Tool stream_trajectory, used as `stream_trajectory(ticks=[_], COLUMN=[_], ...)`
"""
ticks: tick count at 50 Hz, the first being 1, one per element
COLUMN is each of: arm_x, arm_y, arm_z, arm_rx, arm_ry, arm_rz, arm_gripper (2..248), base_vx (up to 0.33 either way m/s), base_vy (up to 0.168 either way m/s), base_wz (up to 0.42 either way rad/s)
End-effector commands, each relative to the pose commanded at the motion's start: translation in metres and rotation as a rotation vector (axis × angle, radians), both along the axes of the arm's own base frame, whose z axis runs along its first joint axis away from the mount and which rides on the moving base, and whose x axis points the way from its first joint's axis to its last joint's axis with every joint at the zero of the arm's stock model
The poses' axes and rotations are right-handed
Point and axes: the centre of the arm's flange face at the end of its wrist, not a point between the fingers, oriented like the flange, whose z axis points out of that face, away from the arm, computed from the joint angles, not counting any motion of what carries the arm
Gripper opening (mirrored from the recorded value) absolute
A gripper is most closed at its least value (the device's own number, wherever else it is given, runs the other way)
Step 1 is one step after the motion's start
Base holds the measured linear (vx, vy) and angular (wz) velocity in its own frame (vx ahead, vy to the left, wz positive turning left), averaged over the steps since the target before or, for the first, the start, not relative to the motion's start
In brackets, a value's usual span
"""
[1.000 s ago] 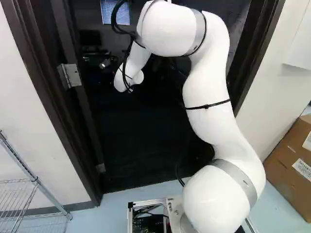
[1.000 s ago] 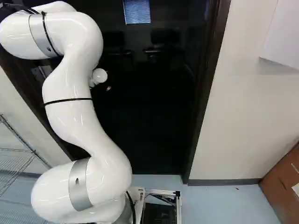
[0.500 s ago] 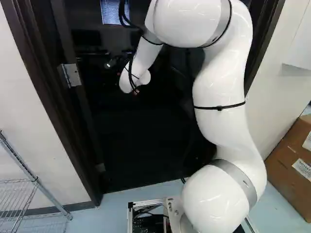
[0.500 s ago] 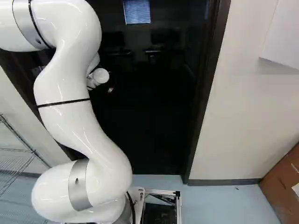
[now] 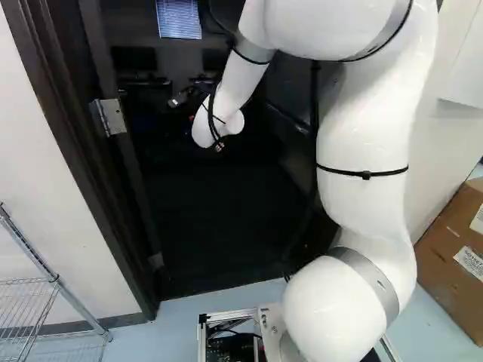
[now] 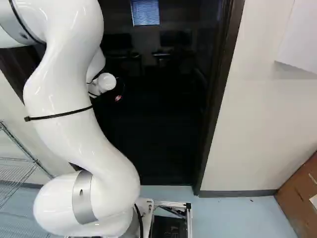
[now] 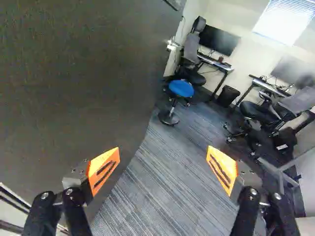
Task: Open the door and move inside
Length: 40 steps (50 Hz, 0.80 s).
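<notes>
The door (image 7: 78, 88) stands open, gripper (image 7: 162, 168) spread wide, pinching nothing, and this opening step likely wants one more push before the base (image 5: 269, 326) rolls inside!

The white arm (image 5: 366, 132) rises from its rounded lowest joint (image 5: 336, 309) in an upright, curving link, with a black strap (image 5: 365, 175) round its middle. At the top of the left base view it bends over toward that view's left — the forearm (image 5: 245, 75) then slants down and away to the rounded wrist (image 5: 219, 128). Black cables (image 5: 212, 113) run close along the wrist. In the wrist view the black gripper (image 7: 163, 149) is spread open: its two fingers stand well apart, their orange pads (image 7: 104, 169) angled inward — one on each side of the gap. Its outline in the base views is too dark to tell.
</notes>
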Motion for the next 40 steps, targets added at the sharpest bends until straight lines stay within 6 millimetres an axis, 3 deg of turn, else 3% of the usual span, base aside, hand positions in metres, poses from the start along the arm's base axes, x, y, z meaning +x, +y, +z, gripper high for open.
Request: stream_trajectory(ticks=[40], arm_x=[-0.073], arm_y=[-0.052], arm_z=[0.005], arm_rx=[0.052], arm_ry=[0.046], arm_rz=[-0.124], arm_gripper=[247], base_vx=[0.000], base_vy=[0.000], base_wz=[0.000])
